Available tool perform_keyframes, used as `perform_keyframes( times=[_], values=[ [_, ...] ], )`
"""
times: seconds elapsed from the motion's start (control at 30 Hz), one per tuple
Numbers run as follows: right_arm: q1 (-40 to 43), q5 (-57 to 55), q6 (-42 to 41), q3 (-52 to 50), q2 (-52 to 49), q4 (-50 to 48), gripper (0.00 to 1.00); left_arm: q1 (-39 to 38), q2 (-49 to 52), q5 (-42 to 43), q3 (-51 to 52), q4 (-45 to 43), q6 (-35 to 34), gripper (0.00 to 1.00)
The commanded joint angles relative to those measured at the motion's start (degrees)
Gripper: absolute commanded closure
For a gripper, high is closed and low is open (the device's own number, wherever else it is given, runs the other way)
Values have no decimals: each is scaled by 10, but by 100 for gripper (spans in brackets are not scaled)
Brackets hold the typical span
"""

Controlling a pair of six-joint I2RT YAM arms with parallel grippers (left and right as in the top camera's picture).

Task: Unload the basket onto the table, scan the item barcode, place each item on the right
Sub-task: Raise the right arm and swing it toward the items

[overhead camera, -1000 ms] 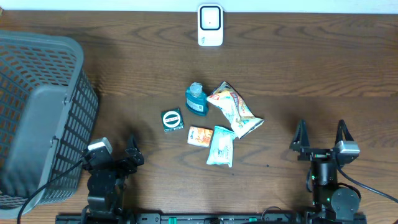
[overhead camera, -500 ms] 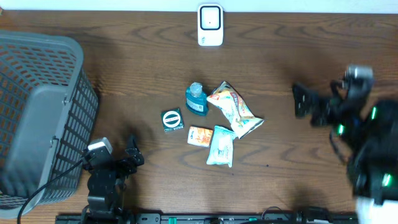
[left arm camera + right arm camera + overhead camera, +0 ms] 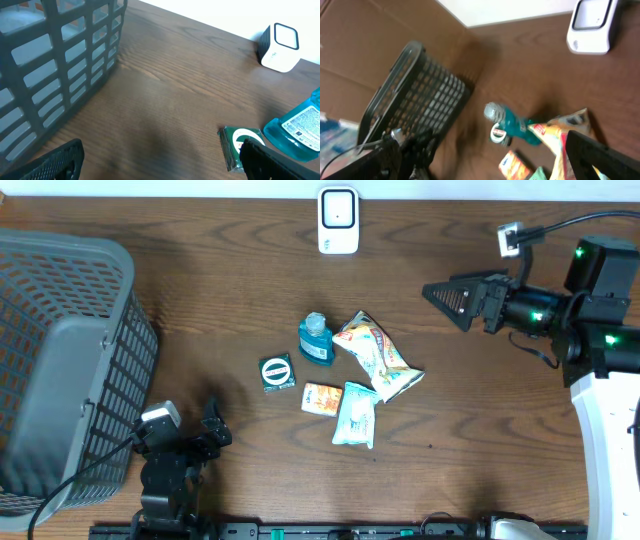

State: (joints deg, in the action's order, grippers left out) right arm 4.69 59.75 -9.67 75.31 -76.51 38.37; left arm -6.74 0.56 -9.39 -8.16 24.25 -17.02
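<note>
We judge nothing scanned yet. At the near edge of the table (image 3: 200, 300), our left claw (image 3: 214, 425) sits unmoved, wide open and empty. The heap of items (image 3: 376, 360), blue bottle (image 3: 316, 338) included, lies untouched mid-table. Our right claw (image 3: 448, 302), equally agape and empty, has swung up from its rest toward them. The scanner (image 3: 338, 221) waits at the far edge.

Table (image 3: 230, 300): dark wood grain.
Basket (image 3: 60, 370): grey mesh, at 9 o'clock.
Scanner (image 3: 338, 221): white, at 12 o'clock by the far edge.
Bottle (image 3: 315, 338): blue, near the centre.
Snack bag (image 3: 377, 356): just beside the bottle, at its 3 o'clock.
Green packet (image 3: 277, 373): at the bottle's 7 o'clock.
Orange packet (image 3: 321, 398): at the bottle's 6 o'clock.
Pale pouch (image 3: 355, 415): against the orange packet, at its 4 o'clock.
</note>
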Motion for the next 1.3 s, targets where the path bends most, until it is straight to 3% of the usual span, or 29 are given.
perform_keyframes(
  times=[0.0,0.2,0.47,0.73,1.27],
  values=[
    [0,28,36,10,4,16,1,3,-1,-7,8,12,-7,1],
    [-1,30,33,10,4,12,1,3,-1,-7,8,12,-7,2],
    [-51,17,54,10,4,-73,1,3,-1,-7,8,12,-7,2],
    [-113,-77,33,10,4,-73,1,3,0,-7,8,12,-7,2],
    [-127,-89,20,10,4,-40,1,3,0,-7,8,12,-7,2]
  ],
)
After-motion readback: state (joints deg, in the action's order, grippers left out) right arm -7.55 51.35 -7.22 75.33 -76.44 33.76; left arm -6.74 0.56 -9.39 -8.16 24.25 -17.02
